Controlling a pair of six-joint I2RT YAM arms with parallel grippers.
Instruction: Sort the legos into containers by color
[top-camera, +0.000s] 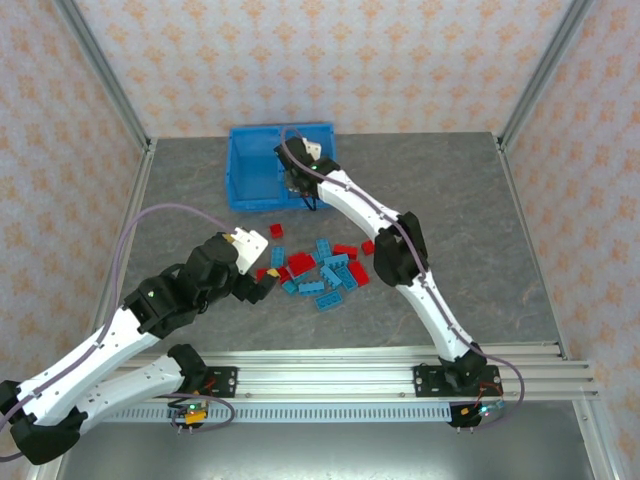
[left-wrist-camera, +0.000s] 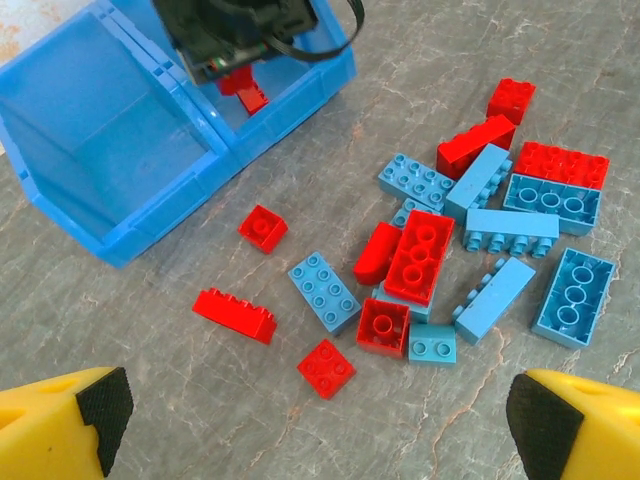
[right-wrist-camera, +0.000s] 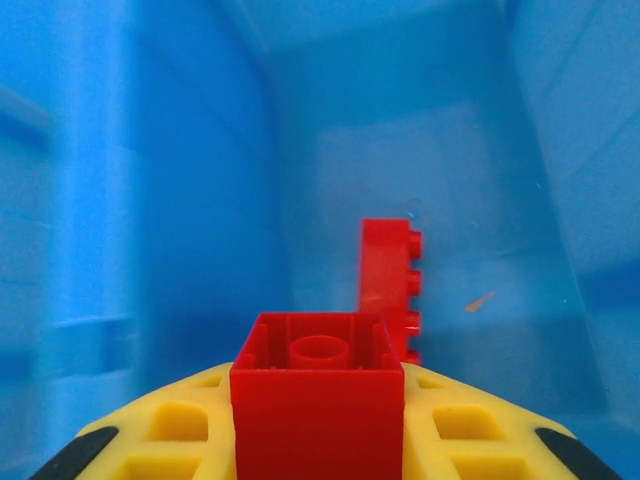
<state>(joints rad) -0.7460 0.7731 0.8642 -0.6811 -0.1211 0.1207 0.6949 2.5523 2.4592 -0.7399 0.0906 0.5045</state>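
Two-compartment blue bin at the far side of the grey bench, with loose legos scattered on the bench between the bin and the arms. In the left wrist view you can count nine red bricks on the bench and about nine light blue ones, some partly covered by their neighbours. They lie mostly in one cluster, and three small red pieces lie apart on its left side. The right fingers reach down into the bin's right-hand compartment, as you see it from overhead, and are clamped on one red brick with its hollow underside towards the camera. A second red brick stands on edge on that compartment's floor just beyond. The left fingers are spread fully wide above the near edge of the cluster, grasping nothing.
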